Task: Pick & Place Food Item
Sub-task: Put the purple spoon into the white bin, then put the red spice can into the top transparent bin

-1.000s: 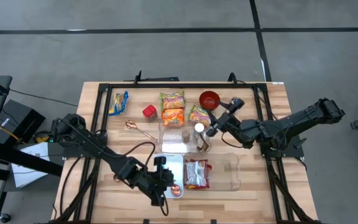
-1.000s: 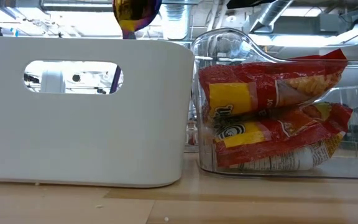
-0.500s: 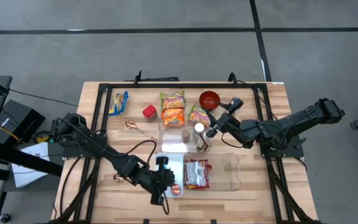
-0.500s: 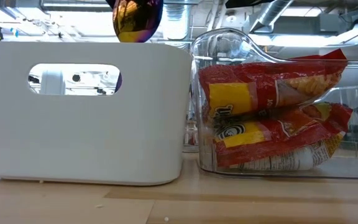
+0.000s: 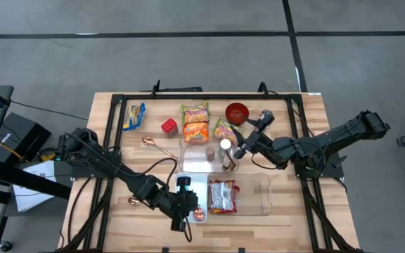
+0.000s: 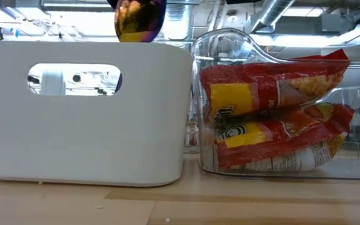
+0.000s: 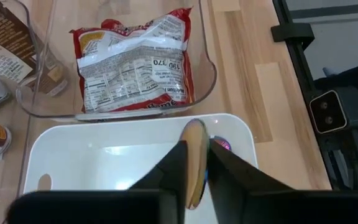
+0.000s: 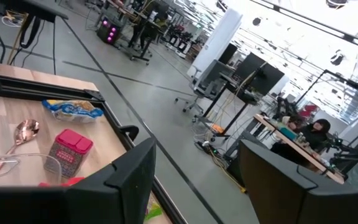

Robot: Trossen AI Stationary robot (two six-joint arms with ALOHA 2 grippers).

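Left gripper [image 7: 194, 177] pinched on glossy iridescent spoon [image 7: 195, 163] — over smooth white bin [image 7: 129, 140]; right gripper [image 8: 194, 180] wide.

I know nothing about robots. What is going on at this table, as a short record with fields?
Left hand: above the white bin, closed on a shiny spoon
Spoon: its bowl shows over the bin's rim, not yet set down
Right hand: open, holding nothing, near the bottles at the table's middle
Clear bin: beside the white bin, holds a red snack bag
Far side of the table: a red bowl and noodle packets
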